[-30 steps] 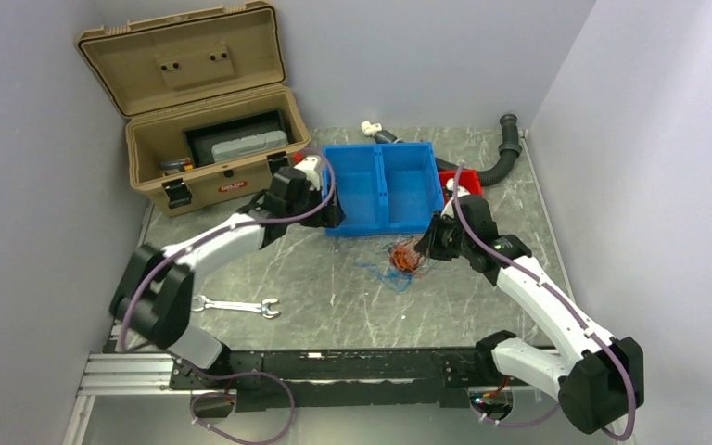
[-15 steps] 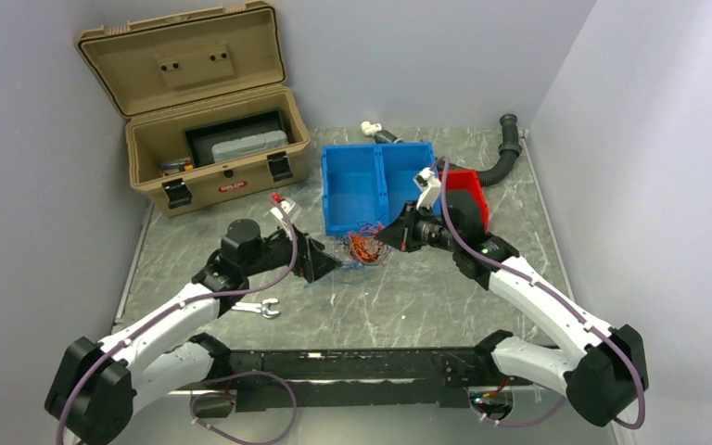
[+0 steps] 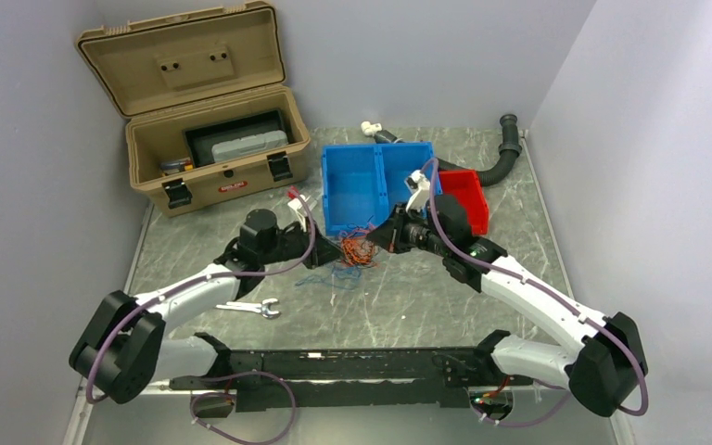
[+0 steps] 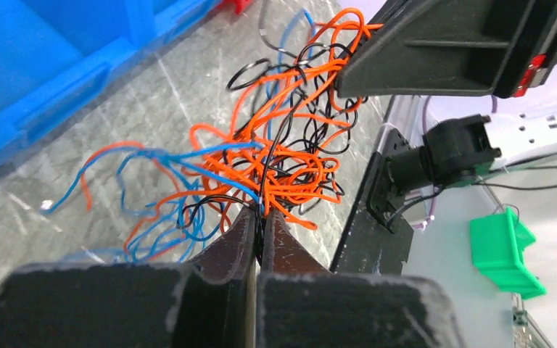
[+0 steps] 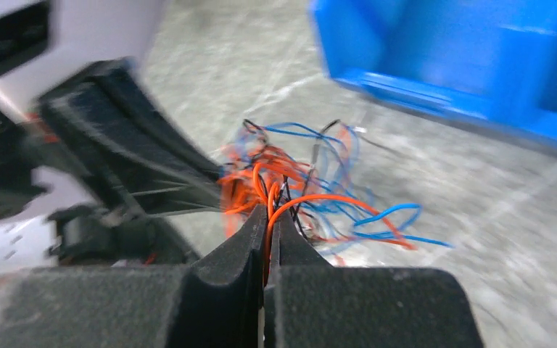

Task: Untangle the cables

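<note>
- Held up off the bench point(image 3: 426, 297) between the two grippers just at 6 o'clock of the blue bin point(image 3: 352, 181), the cables point(image 3: 360, 248) form one loose knot of orange, blue and black strands; a few blue loops trail out toward 7 o'clock.
- The left gripper point(image 3: 336, 252) sits at 9 o'clock of the knot, clenched on its edge; the left wrist view shows a black strand running into the closed jaws.
- The right gripper point(image 3: 385, 238) sits at 3 o'clock, pinched tight on an orange strand.
- Handling, as I judge it: very light, limp and hair-thin; strands may slip through a slack pinch, and are likely to snag on each other rather than slide free; a hard tug could tighten the knot.
- Best hold: a single strand near a free end at the rim, not the dense middle; draw apart gently toward 9 and 3 o'clock.
</note>
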Robot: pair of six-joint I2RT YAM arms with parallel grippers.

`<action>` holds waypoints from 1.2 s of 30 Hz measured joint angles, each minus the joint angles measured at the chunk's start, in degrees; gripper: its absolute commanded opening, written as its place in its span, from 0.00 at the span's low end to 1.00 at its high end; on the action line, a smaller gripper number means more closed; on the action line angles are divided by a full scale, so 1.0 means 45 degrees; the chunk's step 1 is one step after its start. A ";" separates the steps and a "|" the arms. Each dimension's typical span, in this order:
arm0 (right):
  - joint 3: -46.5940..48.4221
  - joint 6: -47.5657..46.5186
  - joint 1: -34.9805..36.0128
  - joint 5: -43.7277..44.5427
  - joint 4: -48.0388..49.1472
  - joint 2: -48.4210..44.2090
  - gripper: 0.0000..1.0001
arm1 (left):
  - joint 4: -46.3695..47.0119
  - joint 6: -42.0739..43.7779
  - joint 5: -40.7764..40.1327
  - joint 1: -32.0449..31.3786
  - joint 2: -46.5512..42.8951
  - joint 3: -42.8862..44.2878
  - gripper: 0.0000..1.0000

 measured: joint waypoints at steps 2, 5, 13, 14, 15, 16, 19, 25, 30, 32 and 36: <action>0.0000 0.0024 0.0044 0.1379 -0.0860 -0.0185 0.00 | -0.0369 0.0044 -0.0194 0.0180 -0.0126 0.0019 0.00; 0.0000 0.0214 0.0078 0.3944 -0.2472 -0.0597 0.00 | -0.1496 0.0262 -0.0622 0.0850 -0.0641 0.0019 0.00; 0.0005 0.2288 -0.0593 0.9141 -0.5882 -0.1433 0.00 | -0.4439 0.0641 -0.2448 0.1977 -0.2535 0.0015 0.00; 0.0005 0.2628 -0.0695 0.9282 -0.6028 -0.1506 0.00 | -0.4697 0.0559 -0.2667 0.1972 -0.2633 0.0015 0.00; 0.0000 0.3021 -0.0748 0.9379 -0.6164 -0.1608 0.00 | -0.4964 0.0486 -0.2905 0.1962 -0.2730 0.0015 0.00; 0.0005 0.3400 -0.0772 0.9520 -0.6324 -0.1710 0.00 | -0.5260 0.0384 -0.3235 0.1962 -0.2851 0.0015 0.00; 0.0000 0.4376 -0.0923 1.0482 -0.7087 -0.2011 0.00 | -0.6139 0.0199 -0.4478 0.1991 -0.3347 0.0005 0.00; -0.0287 0.3764 -0.1525 1.2021 -0.7844 -0.2545 0.11 | -0.6902 0.0529 -0.5770 0.2390 -0.4328 -0.0500 0.00; -0.1345 0.0379 -0.1627 0.8927 -0.5683 -0.3317 0.60 | -0.5348 0.1404 -0.3483 0.1860 -0.4041 -0.1039 0.00; -0.1870 -0.0491 -0.1622 0.7431 -0.4784 -0.3691 0.73 | -0.5231 0.1972 -0.2973 0.1015 -0.3784 -0.0879 0.01; -0.2312 -0.1831 -0.1413 0.4745 -0.3283 -0.3798 0.75 | -0.5017 0.2735 -0.2069 -0.0102 -0.3521 -0.0568 0.03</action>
